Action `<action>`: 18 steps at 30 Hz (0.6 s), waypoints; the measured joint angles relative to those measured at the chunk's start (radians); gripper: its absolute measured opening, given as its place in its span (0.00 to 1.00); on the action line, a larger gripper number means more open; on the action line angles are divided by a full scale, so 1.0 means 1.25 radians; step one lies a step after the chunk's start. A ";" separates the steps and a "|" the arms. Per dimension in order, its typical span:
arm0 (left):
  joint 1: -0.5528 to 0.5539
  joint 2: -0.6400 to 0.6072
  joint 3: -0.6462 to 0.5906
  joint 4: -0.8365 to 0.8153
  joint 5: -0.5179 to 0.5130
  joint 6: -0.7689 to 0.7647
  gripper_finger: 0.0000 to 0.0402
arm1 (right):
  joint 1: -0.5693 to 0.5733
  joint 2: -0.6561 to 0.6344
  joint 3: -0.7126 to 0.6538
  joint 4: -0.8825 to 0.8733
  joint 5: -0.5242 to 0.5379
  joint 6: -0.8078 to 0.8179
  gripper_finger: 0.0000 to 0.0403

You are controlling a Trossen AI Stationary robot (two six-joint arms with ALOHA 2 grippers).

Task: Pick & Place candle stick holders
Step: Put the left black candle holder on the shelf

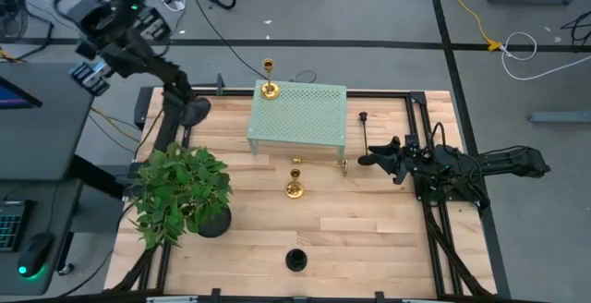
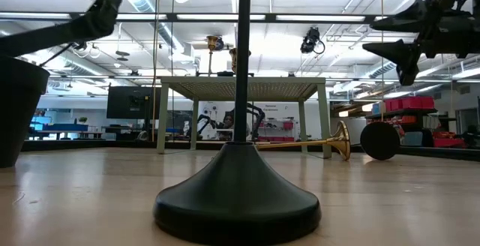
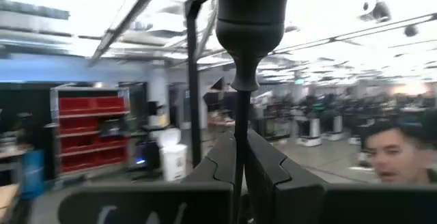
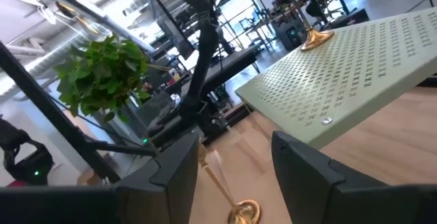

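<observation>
Left gripper (image 3: 239,176) is raised off the counter's (image 1: 369,238) far left corner, fingers (image 3: 273,176) clenched on a black holder (image 3: 249,19), cup end out beyond the tips. Right gripper (image 1: 362,161) is hung at the right side, fingers (image 4: 311,169) released; an upright gold holder (image 4: 235,207) is seen just ahead between them, beside the green stand (image 1: 297,118). Another gold holder (image 1: 269,81) is stood on the stand; one (image 1: 295,185) fallen on the counter; a black holder (image 1: 295,260) at the near edge. A plant (image 1: 180,192) is noted well left.
</observation>
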 joint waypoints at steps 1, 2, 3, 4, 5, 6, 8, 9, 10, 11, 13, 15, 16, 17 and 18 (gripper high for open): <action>-0.026 -0.010 0.008 -0.006 0.003 0.012 0.03 | 0.000 0.000 0.000 0.000 -0.007 -0.005 0.46; -0.050 -0.021 0.017 -0.005 0.014 0.022 0.03 | 0.000 0.000 0.000 0.000 -0.012 -0.010 0.46; -0.069 -0.031 0.024 -0.004 0.021 0.035 0.03 | 0.000 0.000 0.000 -0.001 -0.014 -0.011 0.46; -0.080 -0.039 0.034 0.002 0.022 0.046 0.03 | 0.000 0.000 0.000 -0.003 -0.014 -0.011 0.46; -0.087 -0.043 0.048 0.006 0.022 0.058 0.03 | 0.000 0.000 0.000 -0.008 -0.014 -0.011 0.46; -0.100 -0.044 0.062 0.009 0.023 0.062 0.03 | 0.000 0.000 0.000 -0.014 -0.014 -0.011 0.46; -0.130 -0.042 0.085 0.000 0.026 0.073 0.03 | 0.000 0.000 0.000 -0.021 -0.014 -0.010 0.46; -0.143 -0.041 0.091 -0.005 0.032 0.084 0.03 | 0.000 0.000 0.000 -0.021 -0.014 -0.009 0.46; -0.154 -0.040 0.092 -0.004 0.037 0.096 0.02 | 0.000 0.000 0.000 -0.022 -0.015 -0.007 0.46; -0.164 -0.040 0.092 -0.002 0.040 0.112 0.02 | 0.000 0.000 0.000 -0.023 -0.017 -0.008 0.46; -0.178 -0.037 0.092 0.002 0.036 0.144 0.02 | 0.000 0.000 0.000 -0.022 -0.027 -0.010 0.46; -0.175 -0.029 0.092 0.006 0.029 0.151 0.02 | 0.000 0.000 0.000 -0.022 -0.034 -0.005 0.46; -0.174 -0.025 0.092 0.006 0.030 0.152 0.02 | 0.000 0.000 0.000 -0.022 -0.035 -0.005 0.46; -0.173 -0.019 0.092 0.005 0.031 0.152 0.02 | 0.000 0.000 0.000 -0.022 -0.035 -0.005 0.46; -0.168 -0.011 0.092 0.006 0.031 0.151 0.02 | 0.000 0.000 0.000 -0.022 -0.035 -0.005 0.46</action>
